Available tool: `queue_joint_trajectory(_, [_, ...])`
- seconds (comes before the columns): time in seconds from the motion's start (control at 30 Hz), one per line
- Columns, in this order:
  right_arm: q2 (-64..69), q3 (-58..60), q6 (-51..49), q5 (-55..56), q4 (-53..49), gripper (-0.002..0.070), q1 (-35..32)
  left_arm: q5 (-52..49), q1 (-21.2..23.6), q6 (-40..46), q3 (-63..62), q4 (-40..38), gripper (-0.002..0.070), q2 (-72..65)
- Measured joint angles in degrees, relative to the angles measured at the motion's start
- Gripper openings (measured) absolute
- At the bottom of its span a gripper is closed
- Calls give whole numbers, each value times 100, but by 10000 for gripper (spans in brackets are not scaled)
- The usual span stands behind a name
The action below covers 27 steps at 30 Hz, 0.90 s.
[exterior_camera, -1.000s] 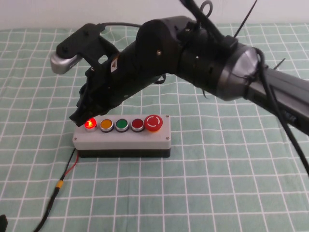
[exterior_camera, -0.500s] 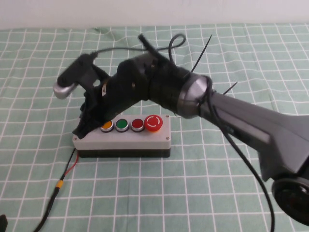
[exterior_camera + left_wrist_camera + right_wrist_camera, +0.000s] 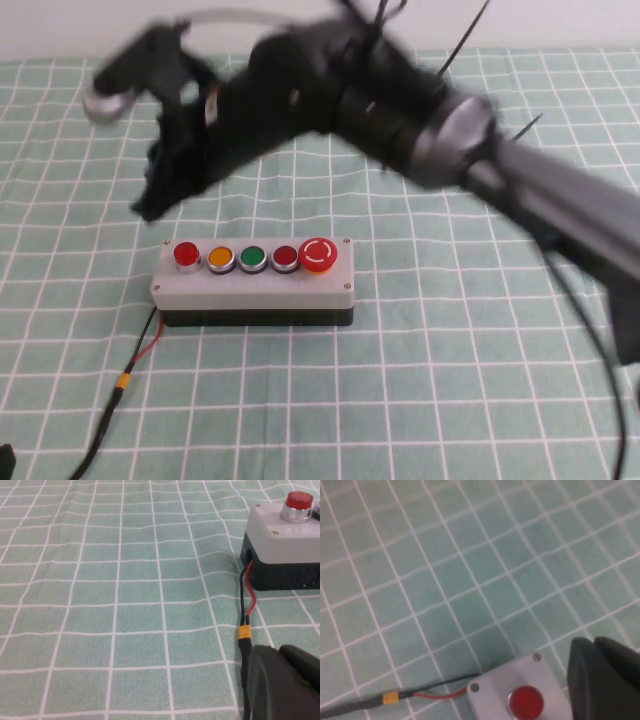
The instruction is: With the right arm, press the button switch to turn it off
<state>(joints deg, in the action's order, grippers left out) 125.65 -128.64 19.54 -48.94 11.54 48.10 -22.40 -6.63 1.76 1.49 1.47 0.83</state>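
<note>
The button switch (image 3: 186, 254) is a small round red button at the left end of the grey box (image 3: 250, 285), beside the orange button (image 3: 220, 257); it is unlit. It also shows in the right wrist view (image 3: 526, 700) and the left wrist view (image 3: 298, 501). My right gripper (image 3: 150, 207) hangs shut in the air, above and just behind the box's left end, touching nothing. Its dark tips (image 3: 594, 642) sit close to the button in the right wrist view. My left gripper (image 3: 277, 650) rests shut low at the near left, by the box's cable.
Green (image 3: 251, 257), dark red (image 3: 285, 257) and large red mushroom (image 3: 318, 254) buttons fill the rest of the row. A black and red cable (image 3: 125, 380) with a yellow band runs from the box toward the near left. A green checked cloth (image 3: 450, 380) covers the table.
The button switch glowed one second ago, then my right gripper came down over it. Now the gripper has lifted up and back, and the button is dark.
</note>
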Motion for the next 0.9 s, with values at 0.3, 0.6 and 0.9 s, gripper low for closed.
queue_joint_trajectory(0.3, [-1528,-209,-661,-1250,-663,-16,-51,0,0,0,0,0,-3,0])
queue_joint_trajectory(0.6, [-2491,-209,-1517,-2123,-1312,-16,-214,0,0,0,0,0,-3,0])
queue_joint_trajectory(0.9, [-3362,-219,-1863,-2386,-1328,-16,-214,0,0,0,0,0,-3,0])
